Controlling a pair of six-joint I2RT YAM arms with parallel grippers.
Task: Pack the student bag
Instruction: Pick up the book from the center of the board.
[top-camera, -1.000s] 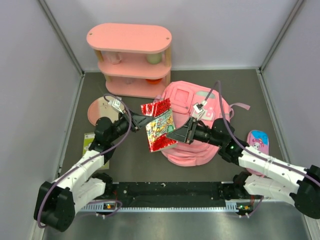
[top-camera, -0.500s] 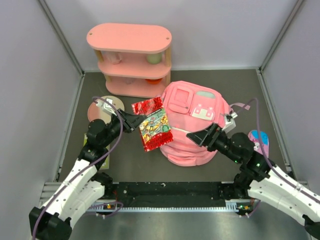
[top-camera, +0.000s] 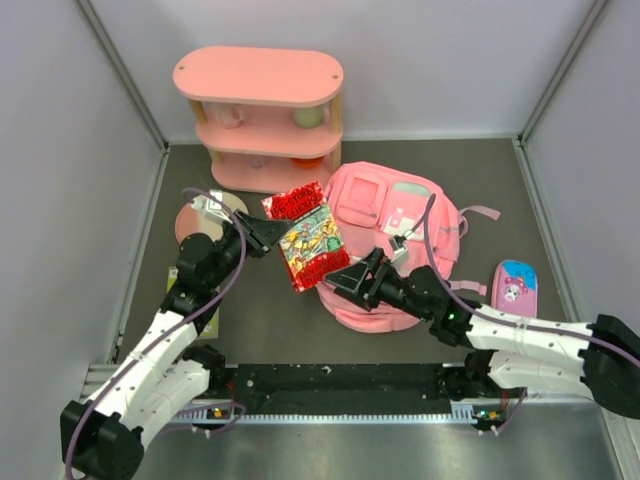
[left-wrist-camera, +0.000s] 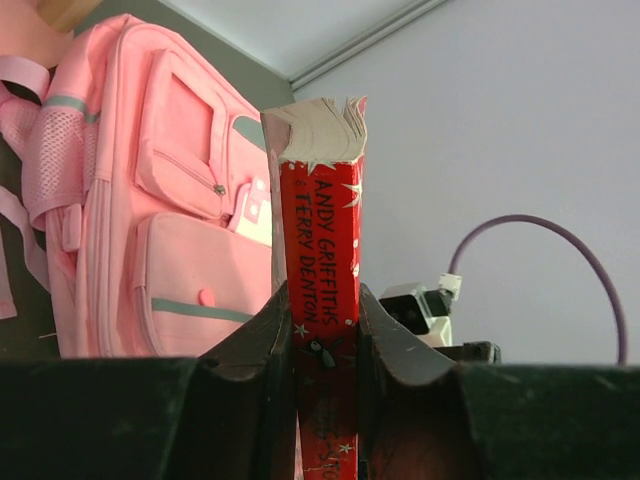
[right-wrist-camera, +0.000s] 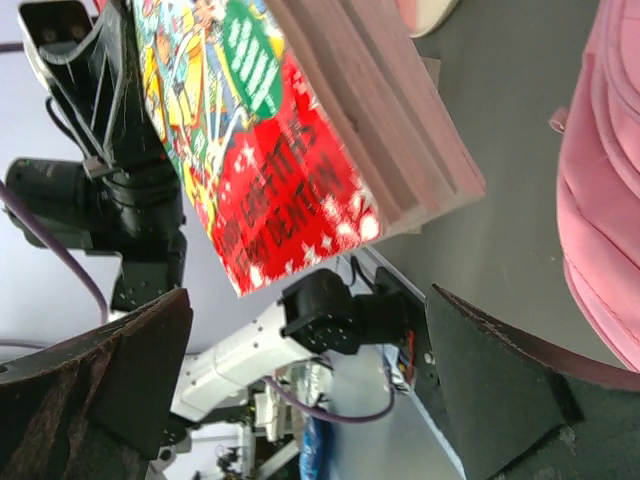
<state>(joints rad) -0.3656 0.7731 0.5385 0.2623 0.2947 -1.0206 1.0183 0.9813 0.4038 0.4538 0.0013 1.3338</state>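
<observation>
The student bag (top-camera: 395, 215) is a pink backpack lying front-up on the dark table, right of centre. A red paperback book (top-camera: 310, 238) hangs in the air just left of it, and my left gripper (top-camera: 262, 232) is shut on its left edge. In the left wrist view the red spine (left-wrist-camera: 322, 230) stands upright between the fingers of that gripper (left-wrist-camera: 325, 320), with the bag (left-wrist-camera: 170, 200) behind. My right gripper (top-camera: 345, 280) is open below the book's lower right corner, over the bag's near edge. In the right wrist view its jaws (right-wrist-camera: 310, 370) stand wide apart and empty, the book (right-wrist-camera: 270, 140) above them.
A pink three-tier shelf (top-camera: 260, 115) stands at the back. A round pinkish disc (top-camera: 200, 215) lies left of the book, a flat green item (top-camera: 180, 290) under the left arm. A small pencil case (top-camera: 514, 283) lies right of the bag. Grey walls close in both sides.
My right gripper opened and let go of the book, drew back to the right, then returned under the book. The left gripper kept the book and shifted it slightly left.
</observation>
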